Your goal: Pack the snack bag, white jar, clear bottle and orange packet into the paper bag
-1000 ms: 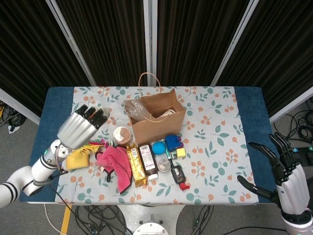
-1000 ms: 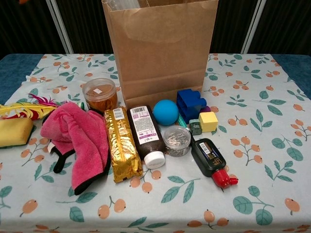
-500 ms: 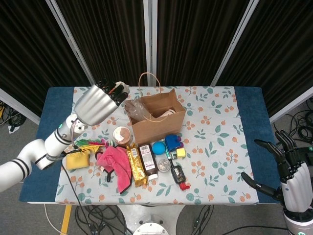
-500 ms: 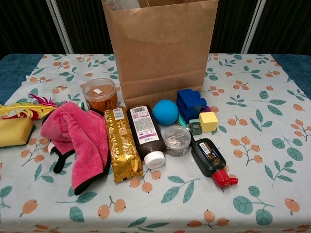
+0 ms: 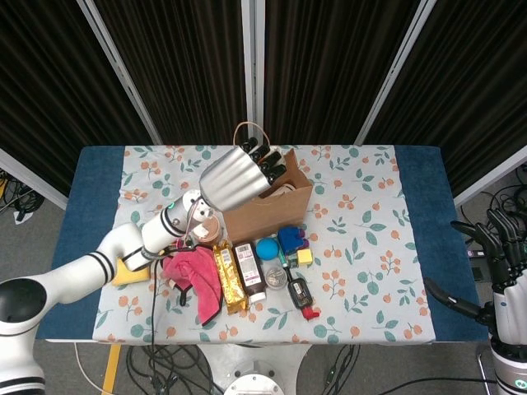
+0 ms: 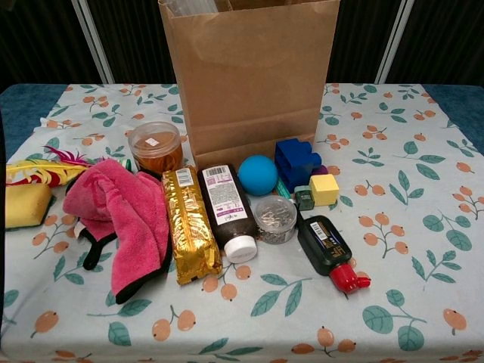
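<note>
Bag [image 6: 249, 76] of plain brown paper, upright, top open.

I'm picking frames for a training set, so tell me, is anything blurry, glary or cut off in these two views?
Head view: evenly lit, sharp, soft shadows; the left hand hides part of the paper bag mouth. Chest view: sharp, no glare, but the bag's top is cropped.

paper bag [image 6: 249, 76] mid-table, toward back edge | bottle [image 6: 227, 212], ball [image 6: 258, 175] before it | cloth [image 6: 121, 215] left
</note>
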Controlling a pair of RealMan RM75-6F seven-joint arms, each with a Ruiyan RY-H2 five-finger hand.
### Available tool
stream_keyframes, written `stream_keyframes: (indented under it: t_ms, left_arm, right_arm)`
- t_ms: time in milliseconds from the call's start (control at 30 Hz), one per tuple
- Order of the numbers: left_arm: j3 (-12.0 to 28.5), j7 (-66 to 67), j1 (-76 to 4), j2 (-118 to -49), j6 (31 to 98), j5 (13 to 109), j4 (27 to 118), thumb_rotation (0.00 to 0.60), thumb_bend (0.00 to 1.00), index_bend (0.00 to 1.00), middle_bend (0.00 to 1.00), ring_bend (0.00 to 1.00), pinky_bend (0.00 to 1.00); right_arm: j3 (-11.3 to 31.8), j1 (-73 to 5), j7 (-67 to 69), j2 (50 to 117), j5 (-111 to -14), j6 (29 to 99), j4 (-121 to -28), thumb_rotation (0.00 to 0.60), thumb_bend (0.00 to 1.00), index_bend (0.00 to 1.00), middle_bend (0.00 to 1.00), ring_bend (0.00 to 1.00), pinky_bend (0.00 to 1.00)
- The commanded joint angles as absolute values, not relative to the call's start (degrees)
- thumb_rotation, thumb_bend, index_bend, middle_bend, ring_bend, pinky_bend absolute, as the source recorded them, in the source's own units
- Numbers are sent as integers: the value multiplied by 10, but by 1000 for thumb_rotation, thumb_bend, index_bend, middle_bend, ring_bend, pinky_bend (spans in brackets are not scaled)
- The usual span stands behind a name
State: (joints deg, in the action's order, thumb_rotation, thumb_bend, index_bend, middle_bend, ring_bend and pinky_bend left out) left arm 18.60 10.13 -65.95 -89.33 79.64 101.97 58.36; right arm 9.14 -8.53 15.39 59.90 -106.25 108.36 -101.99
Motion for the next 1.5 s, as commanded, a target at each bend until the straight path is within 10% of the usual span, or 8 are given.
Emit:
stream_keyframes:
  t_ms: [33, 600, 1500]
  left_arm:
    - [172, 81, -668, -922, 803, 1018, 543, 600, 420, 746, 781, 753, 851]
    - [126, 21, -666, -965, 815, 1004, 457, 600, 329, 401, 499, 437, 571]
    - [120, 12, -666, -962, 787, 952, 422, 600, 313, 260, 279, 208, 342]
  right_arm:
    - [97, -88, 162, 597, -1052, 1080, -1017, 600, 61, 0, 217, 31, 60]
    - [110, -100, 184, 593, -1019, 1053, -1014, 600, 56, 0, 217, 31, 59]
    - [113, -99, 175, 593, -1018, 1049, -1020, 600, 58, 0, 216, 31, 59]
